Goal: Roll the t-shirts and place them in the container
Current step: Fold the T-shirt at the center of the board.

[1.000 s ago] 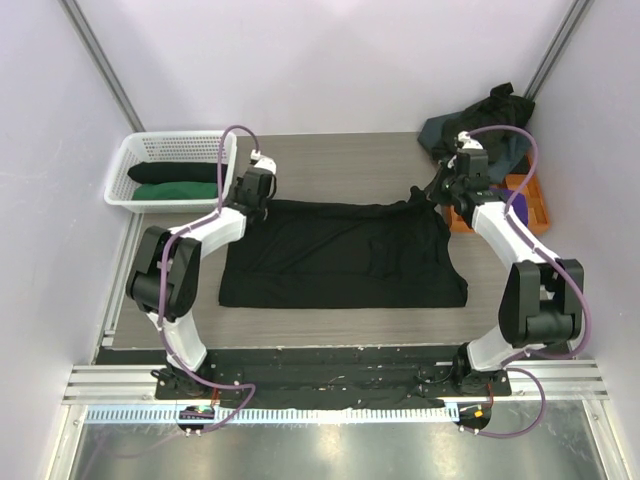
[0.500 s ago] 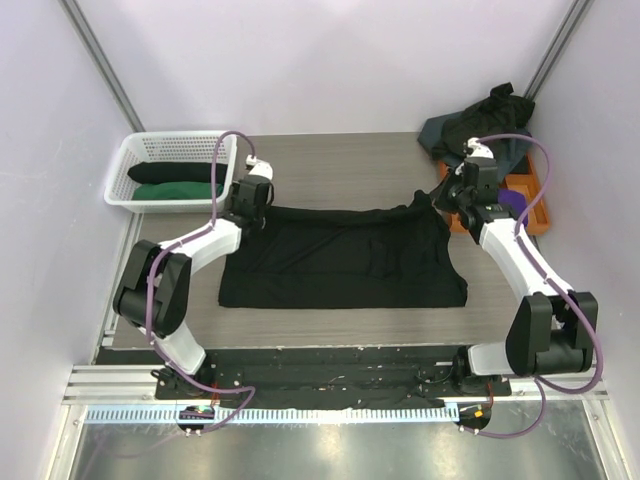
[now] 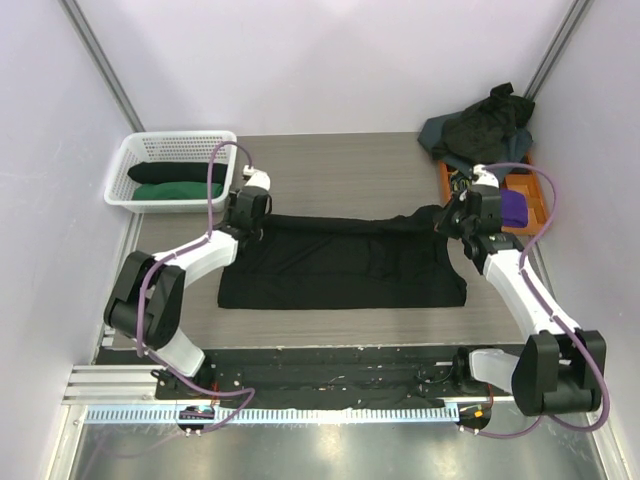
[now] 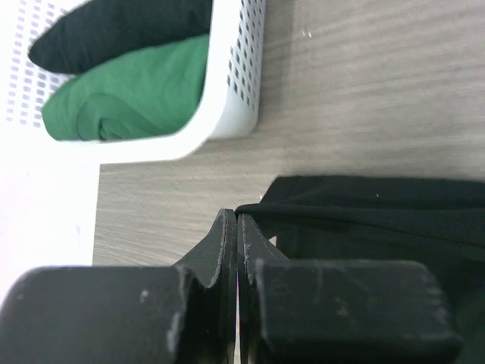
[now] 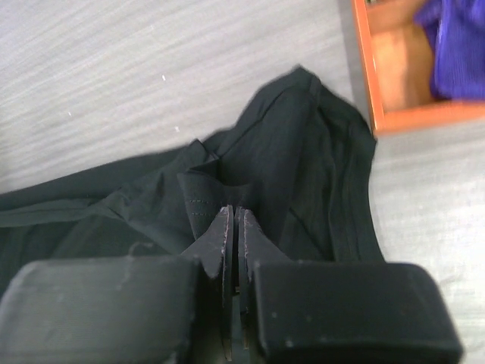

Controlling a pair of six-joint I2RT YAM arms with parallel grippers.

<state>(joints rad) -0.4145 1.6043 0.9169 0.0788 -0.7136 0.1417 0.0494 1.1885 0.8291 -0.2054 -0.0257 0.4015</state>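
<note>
A black t-shirt (image 3: 340, 270) lies spread across the middle of the table. Its far edge is lifted and drawn toward the near side. My left gripper (image 3: 246, 220) is shut on the shirt's far left corner. In the left wrist view the jaws (image 4: 237, 218) meet tightly on the cloth's hem (image 4: 364, 205). My right gripper (image 3: 452, 216) is shut on the far right edge, and in the right wrist view (image 5: 233, 211) a stitched fold of the black shirt (image 5: 303, 152) is pinched at the tips.
A white basket (image 3: 135, 150) at the far left holds a rolled green t-shirt (image 3: 175, 190) and a rolled black one (image 3: 175, 172). A heap of dark shirts (image 3: 480, 130) lies at the far right, beside an orange tray (image 3: 543, 205) with a purple item (image 3: 512, 208).
Both grippers have moved toward the near side with the shirt's far edge in them, so the far edge now lies closer to the middle. The right gripper also shifted right.
</note>
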